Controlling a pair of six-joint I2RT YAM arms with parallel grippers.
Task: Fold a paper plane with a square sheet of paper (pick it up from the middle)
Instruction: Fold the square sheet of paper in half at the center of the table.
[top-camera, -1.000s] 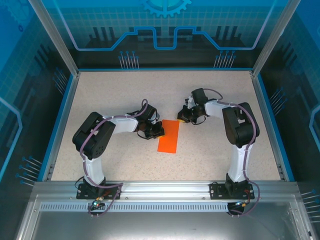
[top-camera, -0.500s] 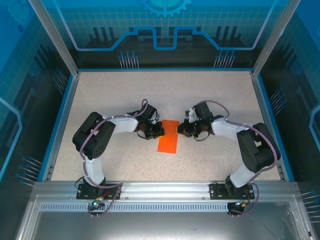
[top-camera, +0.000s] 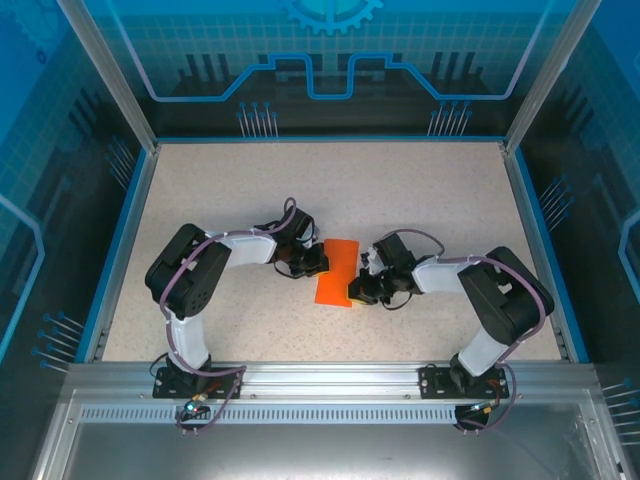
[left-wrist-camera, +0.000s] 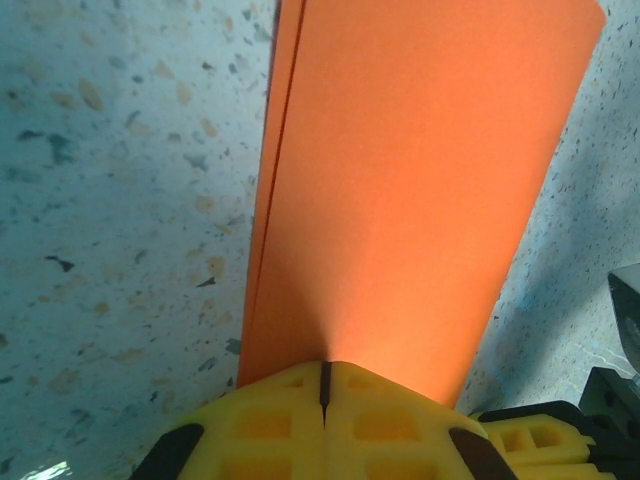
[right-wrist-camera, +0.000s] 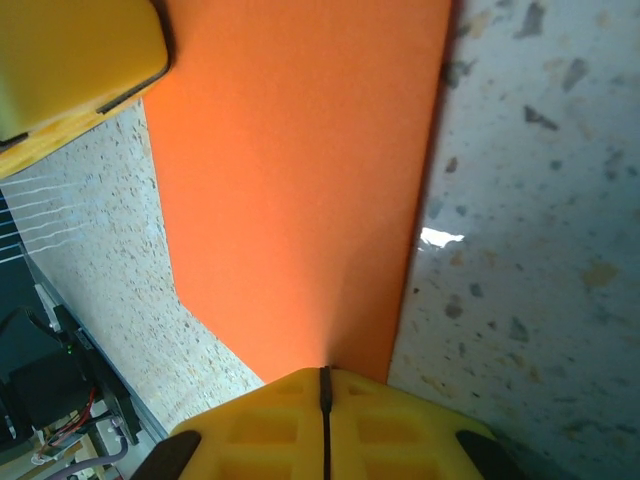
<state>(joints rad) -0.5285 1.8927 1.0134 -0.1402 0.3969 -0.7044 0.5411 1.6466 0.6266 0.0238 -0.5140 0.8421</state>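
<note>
The square sheet of paper (top-camera: 336, 272) lies on the speckled table as a bright orange folded rectangle, not a paper plane. Two layers show along its left edge (left-wrist-camera: 268, 200). My left gripper (top-camera: 316, 263) is shut, and its yellow fingertips (left-wrist-camera: 290, 385) rest on the sheet's left side (left-wrist-camera: 420, 170). My right gripper (top-camera: 353, 290) is also shut, its tips down on the sheet (right-wrist-camera: 300, 180) near the lower right edge. The left gripper's yellow finger (right-wrist-camera: 70, 60) shows at the sheet's left edge in the right wrist view.
The table (top-camera: 230, 190) has a raised blue rim (top-camera: 118, 250) on three sides and transparent blue walls beyond. An aluminium rail (top-camera: 320, 375) with both arm bases runs along the near edge. Open surface lies behind and beside the paper.
My right gripper has slid from the sheet's top right corner down its right edge to the lower right, the arm swinging outward. The left gripper and the sheet have stayed put.
</note>
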